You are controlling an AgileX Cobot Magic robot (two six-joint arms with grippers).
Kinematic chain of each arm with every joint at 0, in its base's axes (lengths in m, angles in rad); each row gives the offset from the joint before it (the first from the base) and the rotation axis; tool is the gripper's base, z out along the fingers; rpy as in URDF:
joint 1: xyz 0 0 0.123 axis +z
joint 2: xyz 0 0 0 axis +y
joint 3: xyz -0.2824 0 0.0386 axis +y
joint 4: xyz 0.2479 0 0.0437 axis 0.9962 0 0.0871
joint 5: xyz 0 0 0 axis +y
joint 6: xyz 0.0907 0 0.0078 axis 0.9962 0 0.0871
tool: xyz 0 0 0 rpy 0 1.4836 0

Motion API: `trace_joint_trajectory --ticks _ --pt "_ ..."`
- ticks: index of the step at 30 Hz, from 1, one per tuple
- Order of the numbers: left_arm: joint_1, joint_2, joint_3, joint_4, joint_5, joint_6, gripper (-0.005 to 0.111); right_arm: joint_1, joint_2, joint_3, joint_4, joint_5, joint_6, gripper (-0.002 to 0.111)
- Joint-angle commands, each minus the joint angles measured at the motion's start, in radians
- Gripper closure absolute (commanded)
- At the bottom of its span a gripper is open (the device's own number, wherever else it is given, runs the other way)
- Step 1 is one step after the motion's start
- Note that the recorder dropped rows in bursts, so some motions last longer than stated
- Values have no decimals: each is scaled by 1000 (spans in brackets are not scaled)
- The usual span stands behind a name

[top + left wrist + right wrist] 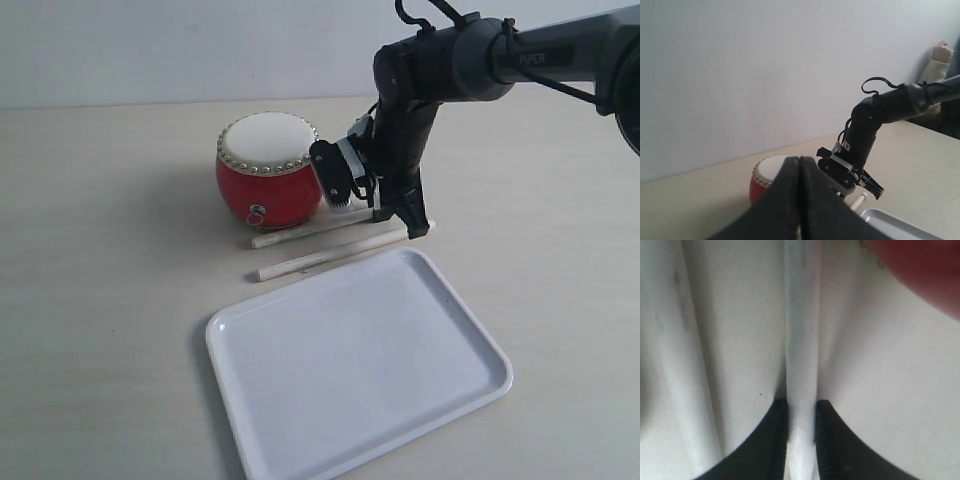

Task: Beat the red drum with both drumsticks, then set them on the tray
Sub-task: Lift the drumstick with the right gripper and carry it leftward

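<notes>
Sticks lie flat between drum and tray, so right gripper reaches straight down, jaws seemingly pinching drum-side stick; left gripper pressed together, empty.

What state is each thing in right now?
red drum, upright on the table, skin up.
drumsticks, both lying flat beside the drum.
tray, flat, empty.
left gripper, shut, holding nothing.
right gripper, shut on one drumstick's end.
</notes>
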Motion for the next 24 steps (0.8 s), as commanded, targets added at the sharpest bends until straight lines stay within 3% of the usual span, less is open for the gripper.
trace_joint_trajectory --ticks 1,16,24 --pt "1 -3 5 4 -1 -3 107 -7 -31 -3 -16 31 -3 108" --pt "1 -3 5 4 -3 -3 107 -4 -157 -3 5 110 36 108" --pt "1 3 5 4 -6 -5 107 -4 -234 -3 8 193 150 108"
